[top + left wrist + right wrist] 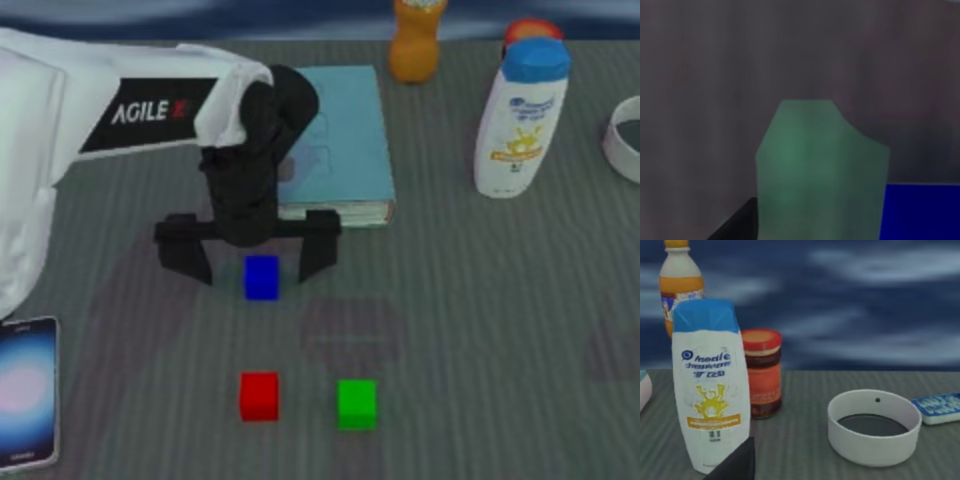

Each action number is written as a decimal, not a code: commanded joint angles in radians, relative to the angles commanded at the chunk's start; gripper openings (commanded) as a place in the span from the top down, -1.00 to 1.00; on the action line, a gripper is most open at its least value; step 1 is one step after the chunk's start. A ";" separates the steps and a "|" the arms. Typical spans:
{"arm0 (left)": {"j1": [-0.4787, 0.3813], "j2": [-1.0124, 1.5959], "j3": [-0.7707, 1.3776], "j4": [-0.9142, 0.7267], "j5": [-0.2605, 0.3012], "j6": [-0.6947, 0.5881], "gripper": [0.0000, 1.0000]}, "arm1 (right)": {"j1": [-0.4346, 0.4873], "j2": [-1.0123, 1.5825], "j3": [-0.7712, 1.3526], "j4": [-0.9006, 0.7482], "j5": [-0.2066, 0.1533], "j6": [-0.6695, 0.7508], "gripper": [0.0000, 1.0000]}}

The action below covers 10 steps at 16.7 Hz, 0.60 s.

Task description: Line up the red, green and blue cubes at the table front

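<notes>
The blue cube (262, 277) rests on the ribbed grey table (480, 330), left of centre. My left gripper (255, 256) hangs open over it, one black finger on each side and the cube just in front of the gap. In the left wrist view the blue cube (920, 212) fills a corner beside a blurred pale green shape (820, 170), with one dark fingertip (737, 225) showing. The red cube (259, 396) and the green cube (356, 404) sit side by side near the table's front, a gap between them. My right gripper (782, 475) is outside the top view and stands open.
A pale blue book (345, 140) lies behind the left gripper. An orange bottle (417, 40), a white shampoo bottle with a blue cap (520, 120), a red-lidded jar (761, 372) and a white ring-shaped bowl (873, 426) stand at the back right. A phone (27, 392) lies at the front left.
</notes>
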 joint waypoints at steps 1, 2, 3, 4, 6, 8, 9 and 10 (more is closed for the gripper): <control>0.000 0.000 0.000 0.000 0.000 0.000 -1.00 | 0.000 0.000 0.000 0.000 0.000 0.000 -1.00; 0.000 0.000 0.000 0.000 0.000 0.000 -1.00 | 0.000 0.000 0.000 0.000 0.000 0.000 -1.00; 0.000 0.000 0.000 0.000 0.000 0.000 -0.85 | 0.000 0.000 0.000 0.000 0.000 0.000 -1.00; 0.000 0.000 0.000 0.000 0.000 0.000 -0.70 | 0.000 0.000 0.000 0.000 0.000 0.000 -1.00; 0.000 0.000 0.000 0.000 0.000 0.000 -0.40 | 0.000 0.000 0.000 0.000 0.000 0.000 -1.00; 0.000 0.000 0.000 0.000 0.000 0.000 -0.10 | 0.000 0.000 0.000 0.000 0.000 0.000 -1.00; 0.000 0.000 0.000 0.000 0.000 0.000 0.06 | 0.000 0.000 0.000 0.000 0.000 0.000 -1.00; 0.000 0.000 0.000 0.000 0.000 0.000 0.21 | 0.000 0.000 0.000 0.000 0.000 0.000 -1.00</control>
